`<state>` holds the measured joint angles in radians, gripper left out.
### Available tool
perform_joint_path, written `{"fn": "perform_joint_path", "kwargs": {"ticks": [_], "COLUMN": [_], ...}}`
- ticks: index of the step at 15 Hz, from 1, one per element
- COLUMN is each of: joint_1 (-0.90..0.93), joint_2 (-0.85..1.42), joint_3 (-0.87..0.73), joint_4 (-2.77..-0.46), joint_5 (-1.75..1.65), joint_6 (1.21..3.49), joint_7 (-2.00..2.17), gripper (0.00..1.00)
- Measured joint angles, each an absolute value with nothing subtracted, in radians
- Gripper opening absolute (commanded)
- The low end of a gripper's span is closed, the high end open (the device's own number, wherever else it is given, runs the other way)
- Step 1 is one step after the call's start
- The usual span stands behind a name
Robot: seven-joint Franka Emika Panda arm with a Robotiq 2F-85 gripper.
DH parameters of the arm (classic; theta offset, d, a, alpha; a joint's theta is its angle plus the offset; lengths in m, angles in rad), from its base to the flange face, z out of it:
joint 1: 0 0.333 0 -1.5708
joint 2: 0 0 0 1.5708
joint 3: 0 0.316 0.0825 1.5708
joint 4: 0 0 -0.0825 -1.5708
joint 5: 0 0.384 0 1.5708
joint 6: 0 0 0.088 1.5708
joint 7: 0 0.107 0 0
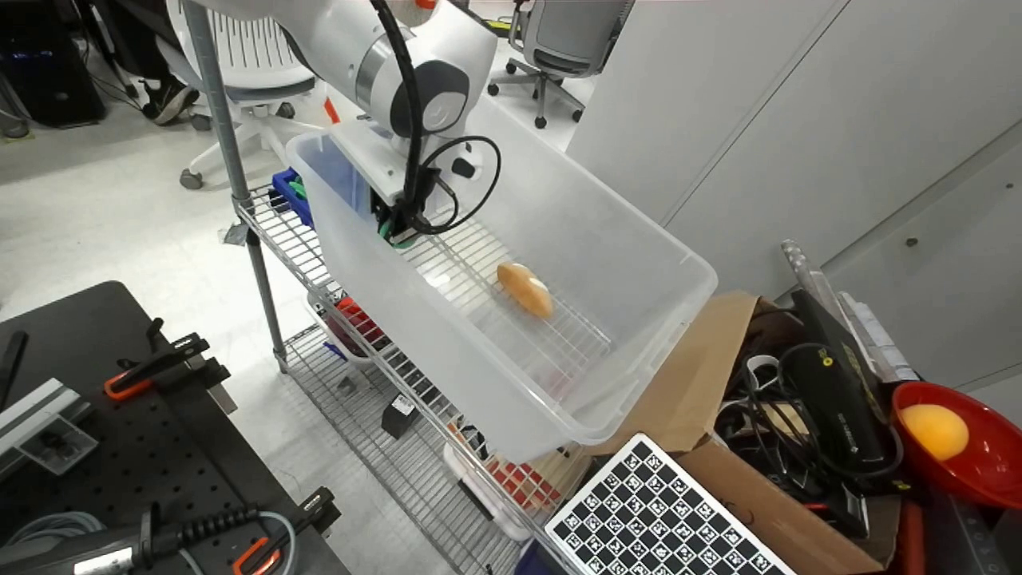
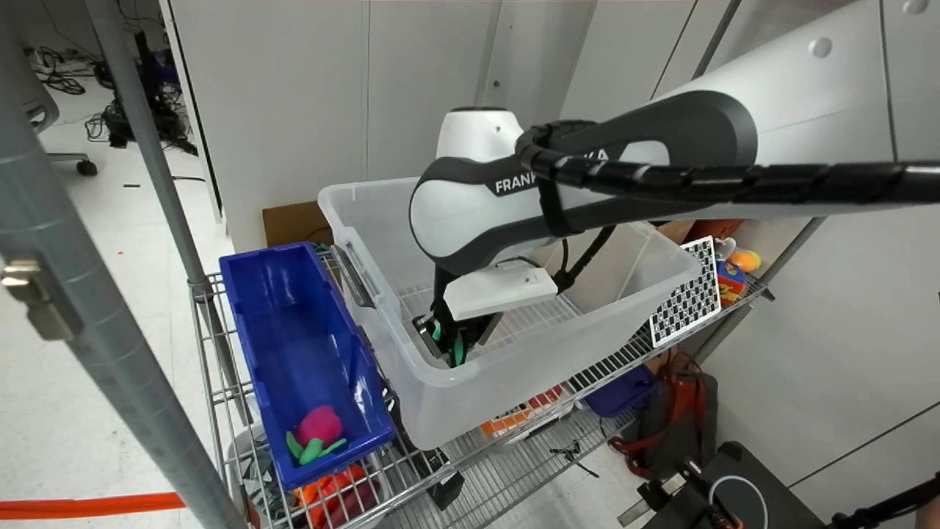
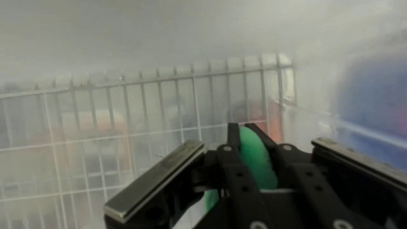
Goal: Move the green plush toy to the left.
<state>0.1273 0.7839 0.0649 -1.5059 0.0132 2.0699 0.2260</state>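
Past the right edge of the black desk (image 1: 152, 455) in an exterior view sits the clear bin (image 1: 415, 319) — inside its left end, the gripper (image 3: 242, 125) pinches the green plush toy (image 3: 259, 162). The leftward carry seems in hand — next, probably lower and release.

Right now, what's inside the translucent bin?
A bread-like item on the bin floor, plus the green plush toy pinched in the gripper. The gripper covers much of the toy; the arm covers some floor.
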Motion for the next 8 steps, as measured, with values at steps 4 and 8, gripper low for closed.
{"fn": "perform_joint_path", "kwargs": {"ticks": [4,8], "joint_1": [0.124,0.103], "joint_2": [0.784,0.787], "joint_3": [0.068,0.067], "joint_4": [-1.584,-1.641], "joint_5": [0.041,0.045], "joint_6": [2.093,2.114], "joint_7": [0.194,0.169], "gripper": [0.03,0.03]}}
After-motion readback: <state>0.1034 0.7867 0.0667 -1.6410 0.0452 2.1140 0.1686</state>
